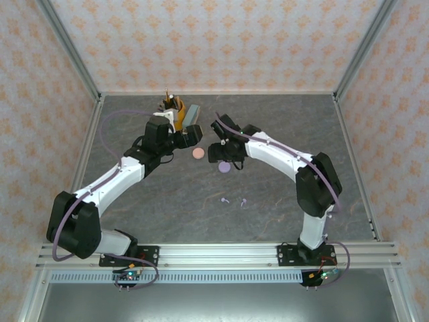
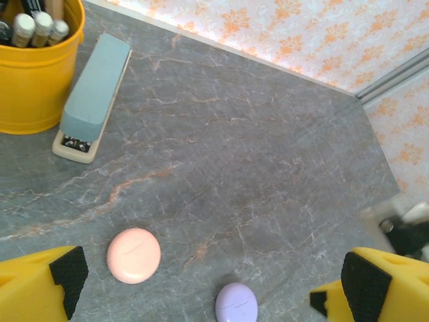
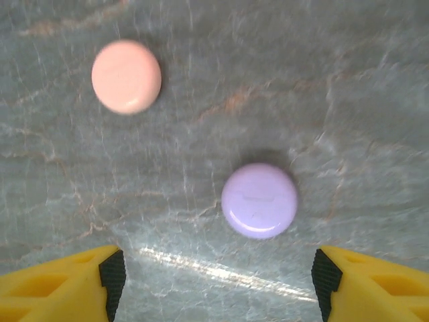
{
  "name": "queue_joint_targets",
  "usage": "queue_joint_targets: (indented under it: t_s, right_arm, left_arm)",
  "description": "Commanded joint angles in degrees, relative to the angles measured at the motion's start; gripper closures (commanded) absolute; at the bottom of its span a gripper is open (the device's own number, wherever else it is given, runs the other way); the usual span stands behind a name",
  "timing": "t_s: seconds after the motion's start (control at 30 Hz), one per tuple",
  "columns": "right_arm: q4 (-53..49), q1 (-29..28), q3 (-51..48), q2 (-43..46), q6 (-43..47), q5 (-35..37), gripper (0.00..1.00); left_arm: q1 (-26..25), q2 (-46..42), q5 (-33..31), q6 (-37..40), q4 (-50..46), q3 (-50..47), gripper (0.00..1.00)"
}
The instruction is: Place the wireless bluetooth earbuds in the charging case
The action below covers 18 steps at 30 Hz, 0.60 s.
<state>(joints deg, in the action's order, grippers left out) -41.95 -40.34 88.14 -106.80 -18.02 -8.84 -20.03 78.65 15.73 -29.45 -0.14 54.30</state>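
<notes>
- Two lilac earbuds (image 1: 224, 200) lie on the grey table (image 1: 281, 127), side by side with a small gap, in open space between the two arm bases and nearer to them than anything else on the table.
- They are too small in the top view to tell which way their stems point or how their long axes run.
- Two round cases lie beyond the earbuds, well apart from them: one lilac case (image 3: 259, 200) and one pink case (image 3: 126, 76).
- Both cases lie flat and closed, near each other but not touching. In the top view the pink one is up and left of the lilac one.
- The right gripper (image 1: 220, 153) hangs above the lilac case. In its wrist view the two yellow fingers (image 3: 64, 285) stand wide apart at the lower corners, with nothing between the pads, and the lilac case sits on the table ahead of the gap.
- The left gripper (image 1: 193, 136) hovers above the table just behind the pink case. Its jaws are spread fully and hold nothing; the black pads (image 2: 68, 272) frame both cases in the wrist view.
- One grey-blue stapler (image 2: 90, 94) lies flat behind the cases, its long axis running away towards the back wall.
- One yellow cup (image 2: 33, 74) of pens stands upright just beside the stapler.
</notes>
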Motion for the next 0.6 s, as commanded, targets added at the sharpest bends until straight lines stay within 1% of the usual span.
queue_joint_targets:
  t_s: [0.0,0.17,0.3,0.57]
  right_arm:
    - [-8.36,0.43,5.51,-6.11,0.55,6.09,0.25]
    - [-8.36,0.35,8.19,-10.96,-7.87,5.51,0.25]
    - [-7.41,0.08,7.93,-12.53,-12.36,5.58,0.25]
    - [-6.76,-0.27,7.06,-14.31,-11.78,3.86,0.25]
  left_arm:
    - [0.48,-2.25,-1.49,1.55,-1.27,0.89,0.0]
    - [0.69,-1.98,-1.19,1.11,-0.68,0.48,0.0]
    - [0.68,-1.14,-0.37,0.69,0.14,0.36,0.0]
    - [0.69,0.7,0.88,-0.06,2.06,-0.29,0.0]
